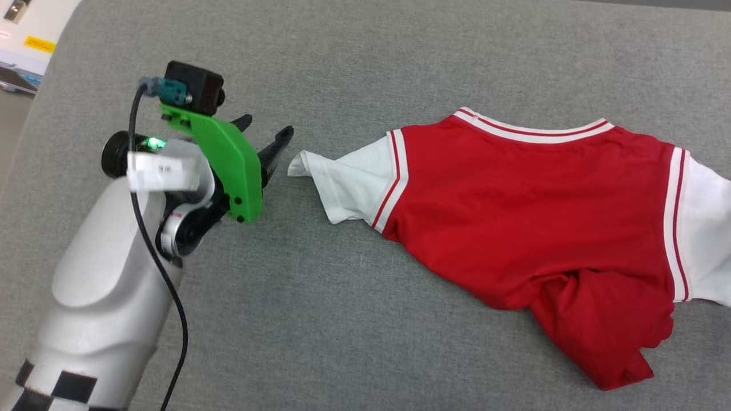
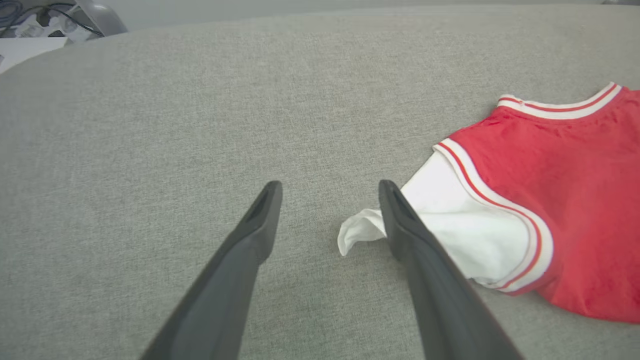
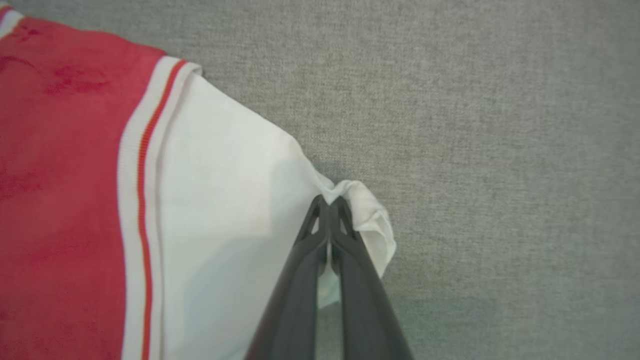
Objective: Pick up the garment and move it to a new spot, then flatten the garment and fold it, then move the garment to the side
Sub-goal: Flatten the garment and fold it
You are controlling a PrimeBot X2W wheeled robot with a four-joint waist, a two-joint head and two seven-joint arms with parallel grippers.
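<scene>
shirt (image 1: 531,200) lies sleeve-to-sleeve: left gripper (image 2: 330,187) gapes empty just beside 1 sleeve tip (image 2: 357,231), right gripper (image 3: 330,202) pinched tight on the other sleeve (image 3: 240,200).

Nothing legible
White tag (image 1: 161,169) on the left arm (image 1: 103,285) — print too small (blurred); yellow sticker (image 1: 39,44) at the back — unreadable too.

Head cam looks down; wrist cams close; all share garment (image 1: 531,217).

Lab or test room likely: grey fabric-covered worktable (image 1: 365,45), cables (image 2: 30,20) beyond edge, yellow-labelled white equipment (image 1: 28,40).
</scene>
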